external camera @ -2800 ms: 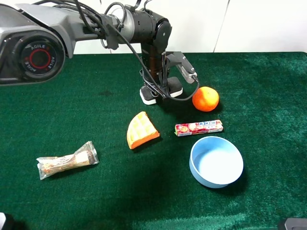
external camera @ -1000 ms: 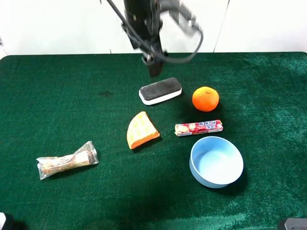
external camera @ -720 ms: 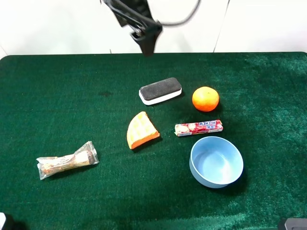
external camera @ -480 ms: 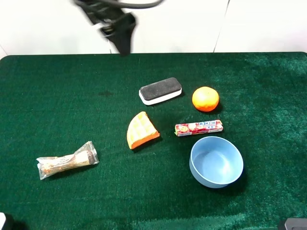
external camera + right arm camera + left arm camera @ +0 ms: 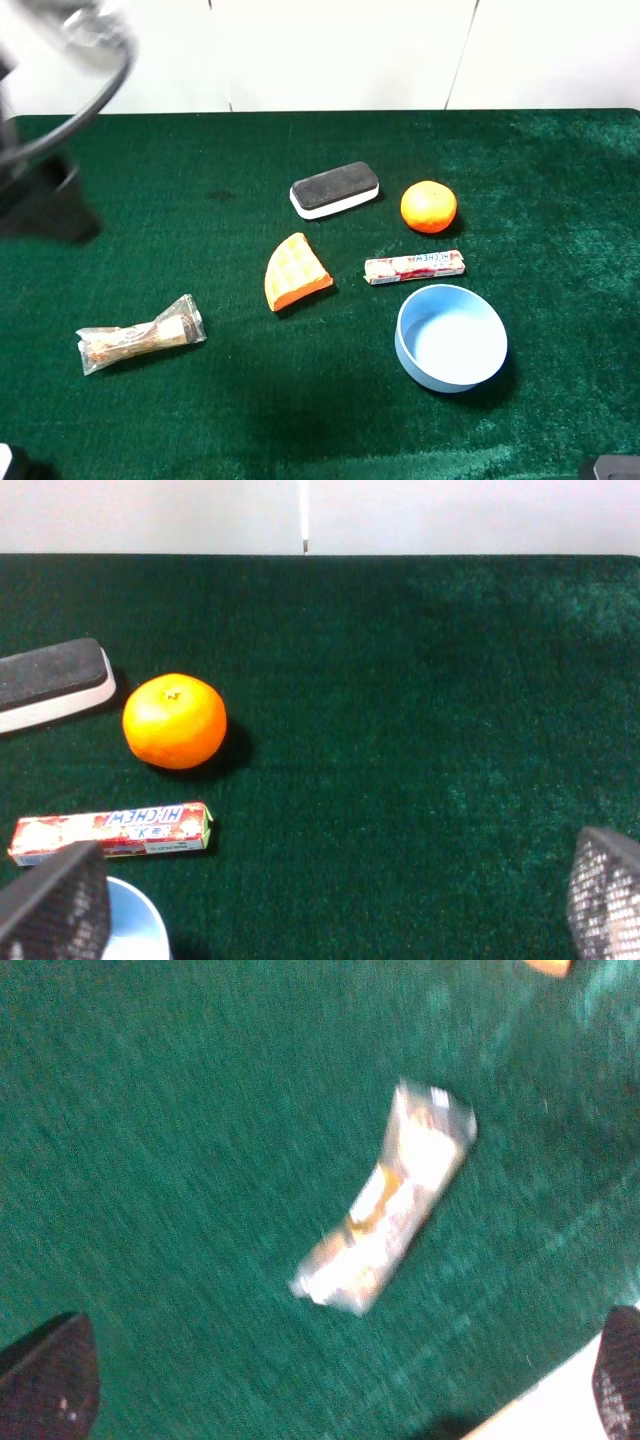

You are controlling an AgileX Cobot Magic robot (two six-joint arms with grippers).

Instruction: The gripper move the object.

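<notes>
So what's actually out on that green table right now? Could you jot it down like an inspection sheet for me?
Surface: green cloth table, one dark spot near the back.
Job's things: board eraser lies flat, felt side up, nothing touching it.
Clutter: orange beside the eraser; candy roll; empty blue bowl; orange waffle wedge; wrapped snack bar.
Grippers: left gripper open, above the snack bar, blurred; right gripper open, holding nothing.
Cables: a blurred dark loop at the high view's left edge.
Surroundings: white wall behind the table.
</notes>
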